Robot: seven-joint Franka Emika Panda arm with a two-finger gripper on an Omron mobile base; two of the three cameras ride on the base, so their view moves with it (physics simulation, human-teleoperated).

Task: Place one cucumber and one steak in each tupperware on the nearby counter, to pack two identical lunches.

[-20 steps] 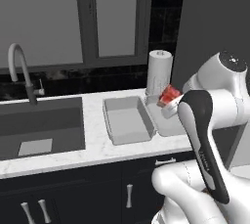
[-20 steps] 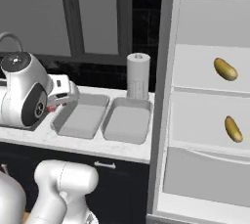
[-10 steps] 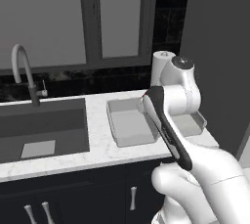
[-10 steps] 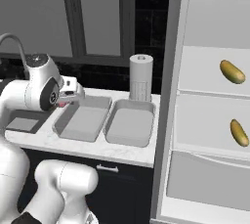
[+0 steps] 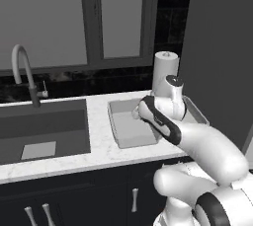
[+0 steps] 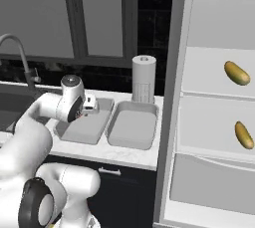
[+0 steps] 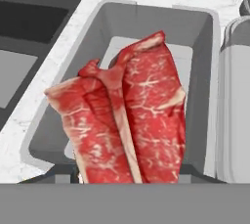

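In the hand view the flat red-pink slab of steak with white streaks hangs from the robot's two-finger gripper, which is clenched on its lower edge; the finger tips themselves are hidden behind the meat, so the grasp is judged from the way the slab stands up in front of the camera. Its long axis runs away from the hand, roughly along the length of the shallow light-grey rectangular tupperware tray that lies directly beyond and beneath it. That is the relation the coming move turns on: the steak is already mostly over the tray's hollow, with its left corner jutting out over the raised rim, and not over the white marble-look counter that shows to the left.

From the right base view the gripper hovers above the near-left tray, the one beside the dark recessed sink, while the second alike grey tray sits just beside it, bare. The second tray stands in front of the upright white paper-towel roll. Two stubby yellow-green cucumbers rest on separate shelves of the open pale cabinet well apart to the right, one above the other.

The step in hand looks like lowering and letting go; since the slab is aligned with the tray, little turning should be needed
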